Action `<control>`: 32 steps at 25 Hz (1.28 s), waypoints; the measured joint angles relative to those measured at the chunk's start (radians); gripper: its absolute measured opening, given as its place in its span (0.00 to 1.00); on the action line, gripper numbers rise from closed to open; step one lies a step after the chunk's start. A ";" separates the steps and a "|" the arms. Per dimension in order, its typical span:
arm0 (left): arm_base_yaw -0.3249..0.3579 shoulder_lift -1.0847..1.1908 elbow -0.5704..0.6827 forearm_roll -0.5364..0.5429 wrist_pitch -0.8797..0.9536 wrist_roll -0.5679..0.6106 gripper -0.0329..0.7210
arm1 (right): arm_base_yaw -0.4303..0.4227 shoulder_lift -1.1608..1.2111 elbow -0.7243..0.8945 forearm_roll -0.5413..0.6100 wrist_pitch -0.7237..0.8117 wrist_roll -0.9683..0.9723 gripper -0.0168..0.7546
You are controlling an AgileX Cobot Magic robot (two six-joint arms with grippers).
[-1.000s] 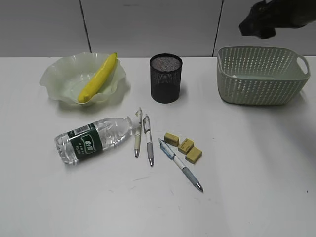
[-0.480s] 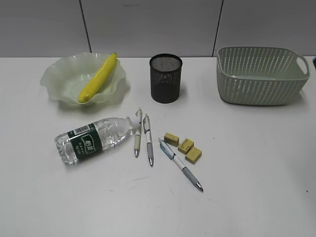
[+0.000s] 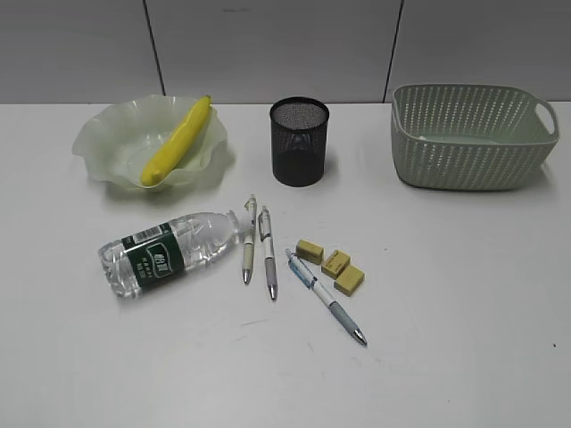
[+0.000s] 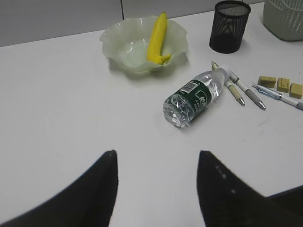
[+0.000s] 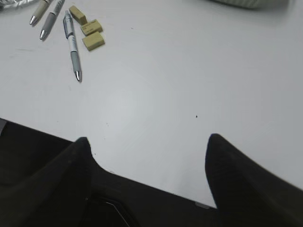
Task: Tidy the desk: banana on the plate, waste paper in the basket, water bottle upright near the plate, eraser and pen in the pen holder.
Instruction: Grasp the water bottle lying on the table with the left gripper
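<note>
We see both tools well above the plain white flat surface (image 3: 464,294), out of the exterior view: left tool (image 4: 157,189) has its two dark fingers spread apart over bare surface, holding nothing; right tool (image 5: 147,172) likewise spread wide, nothing between the fingers. Nearest items on the surface: a blue-and-grey click pen (image 3: 326,297) lying at a slant, tip toward us, then two white-and-grey click pens (image 3: 258,251) lying side by side, roughly parallel, tips toward us. Just right of those, three small tan rectangular erasers (image 3: 335,266) in a slanted row, close together, just beside the blue pen's upper end. Left of the pens, the small clear plastic water bottle with dark green label (image 3: 169,251) lies on its side, cap end next to the top of the white pens, base pointing left and toward us. Further back, centre: black metal mesh cylindrical pen holder (image 3: 300,141), upright; we can't tell what is inside. Back left: pale green translucent plate with wavy ruffled rim (image 3: 94,143), with the long curved yellow banana (image 3: 178,140) lying inside it, greenish stem tip resting up on the far rim. Back right: pale green rectangular plastic basket with woven-pattern perforated sides (image 3: 473,138), upright, well apart from the pen holder. Waste paper: we can't make it out in any view; basket interior mostly hidden by its wall.
</note>
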 joint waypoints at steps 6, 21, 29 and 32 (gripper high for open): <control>0.000 0.000 0.000 0.000 0.000 0.000 0.58 | 0.000 -0.256 0.077 -0.043 0.019 0.043 0.78; 0.000 0.722 -0.175 -0.237 -0.256 0.317 0.63 | 0.000 -0.363 0.083 -0.047 0.013 0.047 0.78; -0.079 1.308 -0.512 -0.291 -0.241 0.396 0.79 | 0.000 -0.363 0.083 -0.049 0.013 0.047 0.78; -0.152 1.484 -0.643 -0.232 -0.202 0.400 0.79 | 0.000 -0.363 0.083 -0.049 0.013 0.047 0.78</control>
